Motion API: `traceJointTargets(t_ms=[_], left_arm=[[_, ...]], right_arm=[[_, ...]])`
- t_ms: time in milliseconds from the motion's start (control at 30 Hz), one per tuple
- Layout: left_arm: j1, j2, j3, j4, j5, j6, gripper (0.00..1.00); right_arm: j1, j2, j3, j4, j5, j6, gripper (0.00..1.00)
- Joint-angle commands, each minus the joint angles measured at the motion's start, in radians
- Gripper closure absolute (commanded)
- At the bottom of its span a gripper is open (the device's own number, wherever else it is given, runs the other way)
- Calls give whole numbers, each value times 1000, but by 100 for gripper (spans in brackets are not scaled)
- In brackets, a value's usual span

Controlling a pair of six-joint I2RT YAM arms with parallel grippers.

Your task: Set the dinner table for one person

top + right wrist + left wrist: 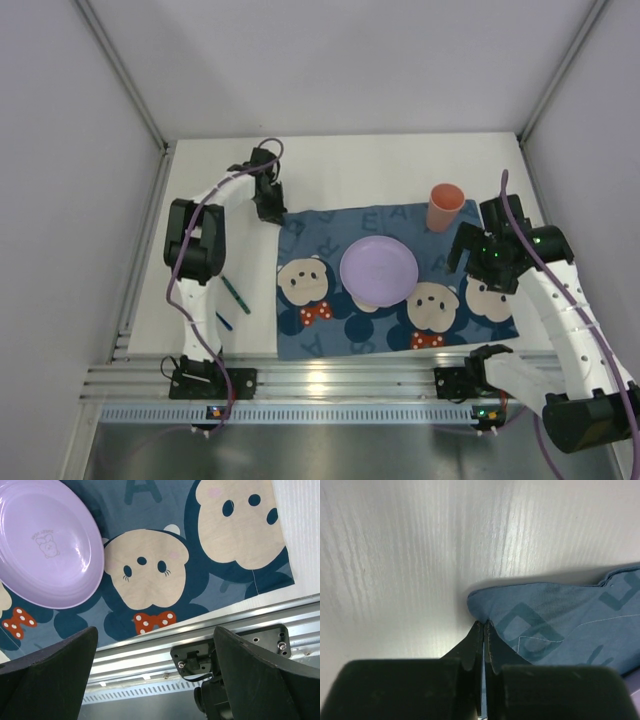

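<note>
One dinner table [395, 555] beneath left gripper [483, 629]

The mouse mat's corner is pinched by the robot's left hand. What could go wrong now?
If the left gripper, shut on the placemat corner, tugs hard, the purple plate could slide along with the cloth. The orange cup stands upright near the mat's far edge and might tip over. The pinched corner is still down at the dinner table, but the mat could end up wrinkled.
</note>
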Motion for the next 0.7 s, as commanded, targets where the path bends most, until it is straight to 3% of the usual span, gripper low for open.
traceJointTargets(t_ms=[0,233,533,600,667], left_arm=[[-3,46,64,-31,-26,-16,100],[50,72,156,-79,-63,-40,100],[111,34,138,-100,-120,-40,100],[113,15,132,-102,-118,-34,81],[113,-11,123,-93,-112,-25,48]], right_arm=[[-1,-26,9,5,11,11,0],[0,-36,0,-1,19,8,0],[-1,-46,-17,1,11,-1,0],[-1,-44,-18,4,11,-9,0],[-1,-36,-17,7,7,-16,0]])
